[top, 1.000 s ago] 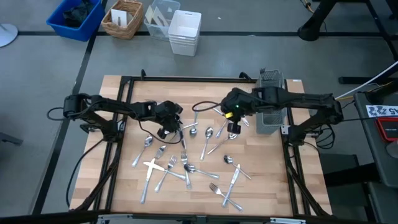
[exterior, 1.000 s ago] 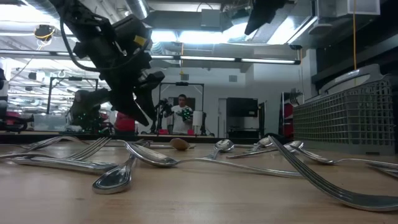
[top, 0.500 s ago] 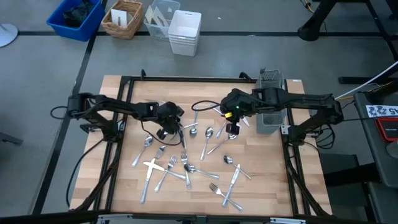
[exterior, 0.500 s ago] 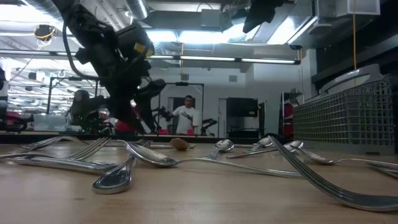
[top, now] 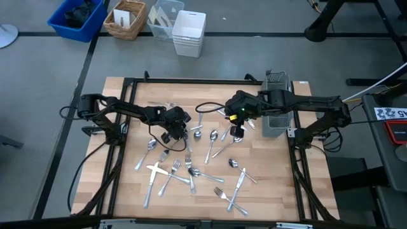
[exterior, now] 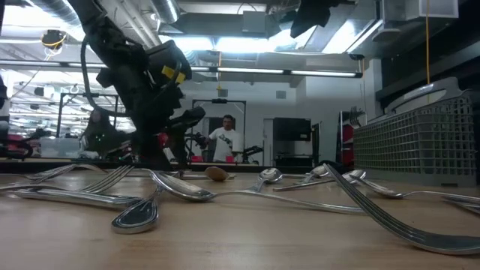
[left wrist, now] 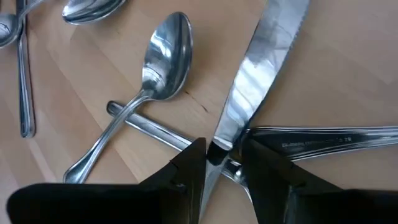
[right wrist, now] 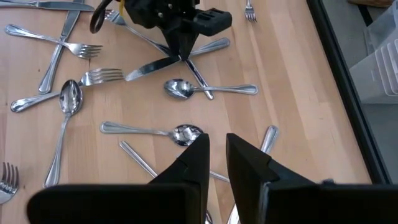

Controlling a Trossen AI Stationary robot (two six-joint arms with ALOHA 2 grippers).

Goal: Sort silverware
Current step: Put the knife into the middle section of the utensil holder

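The silverware (top: 191, 162) is scattered over the wooden table (top: 267, 184), mostly from the centre toward six and seven o'clock in the high view, with further pieces near the middle. The left gripper (top: 179, 132) is lowered to the tabletop a little toward nine o'clock from the table's centre. In the left wrist view its two dark fingers (left wrist: 189, 171) are seen around a table knife (left wrist: 249, 93) where the blade meets the handle; the knife lies across another handle (left wrist: 329, 138), and a spoon (left wrist: 163, 53) is found just beside it. The same scene is seen from the right wrist view, where the left gripper (right wrist: 181, 50) is about to close on the knife (right wrist: 149, 67). The right gripper (top: 236, 131) is held above the table, toward three o'clock from the left gripper and well apart from it. Its fingers (right wrist: 193, 158) are seen close together with a narrow gap, and nothing can be made out between them. A dark wire-mesh caddy (top: 276, 105) stands at the table's edge toward two o'clock. In the low view a person (exterior: 223, 142) is seen in the room behind.
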